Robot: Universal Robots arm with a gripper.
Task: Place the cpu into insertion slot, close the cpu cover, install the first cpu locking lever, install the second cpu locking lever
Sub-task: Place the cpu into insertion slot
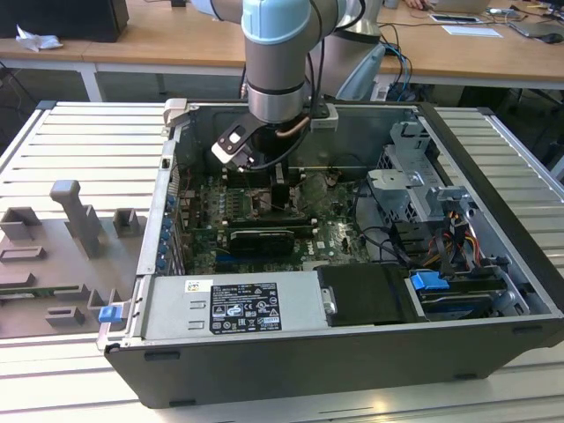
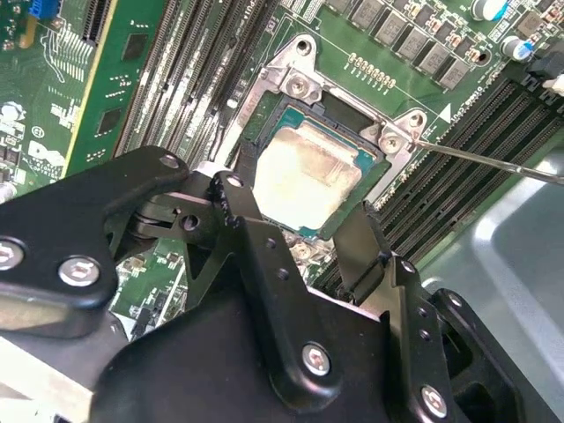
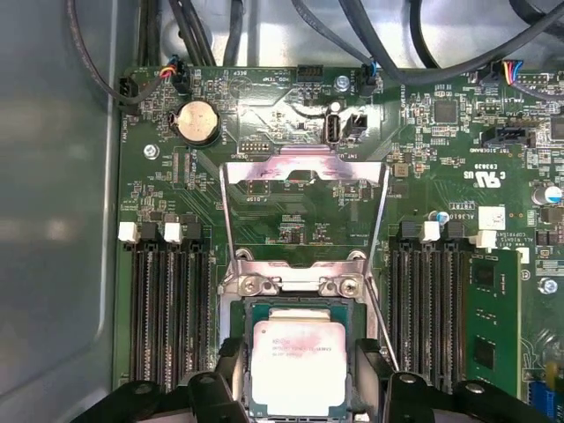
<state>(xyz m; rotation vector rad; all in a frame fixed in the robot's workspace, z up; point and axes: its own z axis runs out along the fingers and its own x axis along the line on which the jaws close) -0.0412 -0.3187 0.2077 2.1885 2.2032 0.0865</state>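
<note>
Inside the open dark-grey computer case (image 1: 352,374), which rests on a ribbed metal table (image 1: 88,132), the arm reaches down so that the gripper (image 1: 273,194) is low over the green circuit board (image 3: 291,97). In both wrist views the cpu (image 3: 298,366) (image 2: 304,181), a flat square chip with a dull silver-beige metal face and a thin teal-green border, lies within the insertion slot (image 3: 300,284) (image 2: 295,84), whose bright stamped-steel rim carries round screw heads at its corners. The gripper (image 3: 300,383) (image 2: 296,204) straddles the chip: its matte black fingers (image 2: 242,211), angular and bolted with shiny screws, are spread wide open on two opposite sides of the cpu, not closed on it. In the first wrist view the cpu cover (image 3: 304,169), a thin silver frame plate with a large central window, is swung open away from the slot, the green board showing through the window. A thin steel lever rod (image 2: 493,163) slants outward from one corner of the slot. Long narrow black memory slots (image 3: 167,308) with white end clips run along both sides of the socket, and a round, shiny coin cell (image 3: 196,121) sits on the board beyond the open cover
</note>
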